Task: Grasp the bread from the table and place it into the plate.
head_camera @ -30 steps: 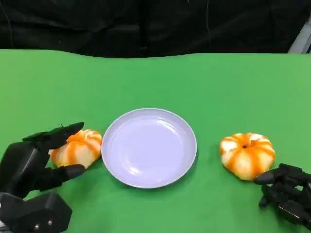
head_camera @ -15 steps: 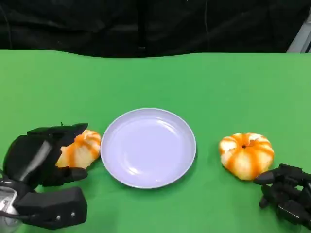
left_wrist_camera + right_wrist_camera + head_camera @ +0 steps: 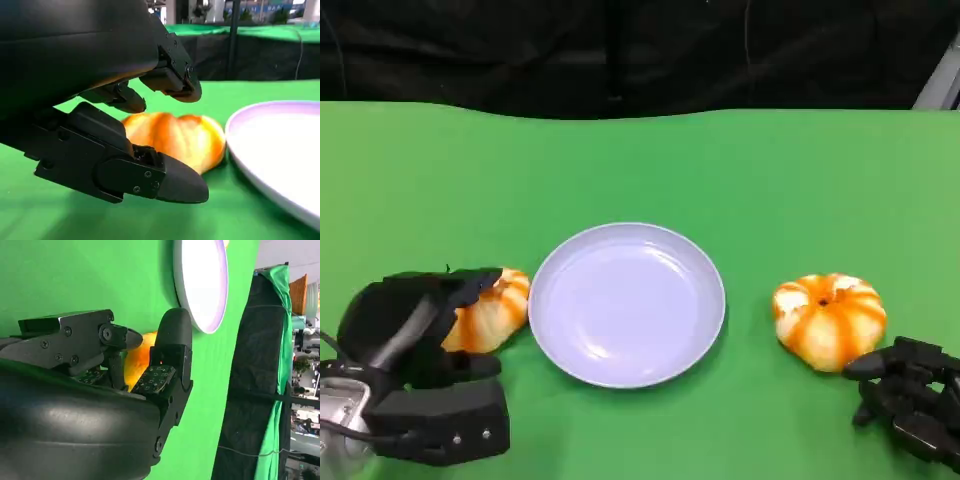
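Two orange-and-white striped breads lie on the green table on either side of a lavender plate (image 3: pixel 718 300). My left hand (image 3: pixel 410 322) reaches over the left bread (image 3: pixel 492 308), fingers arched above it and thumb low on its near side. In the left wrist view the left bread (image 3: pixel 180 137) sits on the cloth between those fingers (image 3: pixel 170 80) and the thumb, with a thin gap over its top, beside the plate (image 3: pixel 280 145). My right hand (image 3: pixel 910 395) lies curled, holding nothing, just short of the right bread (image 3: pixel 828 318). That right bread (image 3: pixel 140 360) peeks past the curled right hand (image 3: pixel 100 390).
The green table (image 3: pixel 720 170) stretches back to a black curtain (image 3: pixel 620 50) along its far edge. The plate (image 3: pixel 202 280) has nothing in it. A pale strip of a stand shows at the far right corner (image 3: pixel 942 85).
My left hand has moved in over the left bread and its fingers have stayed wide open. The bread, plate and right hand have stayed put.
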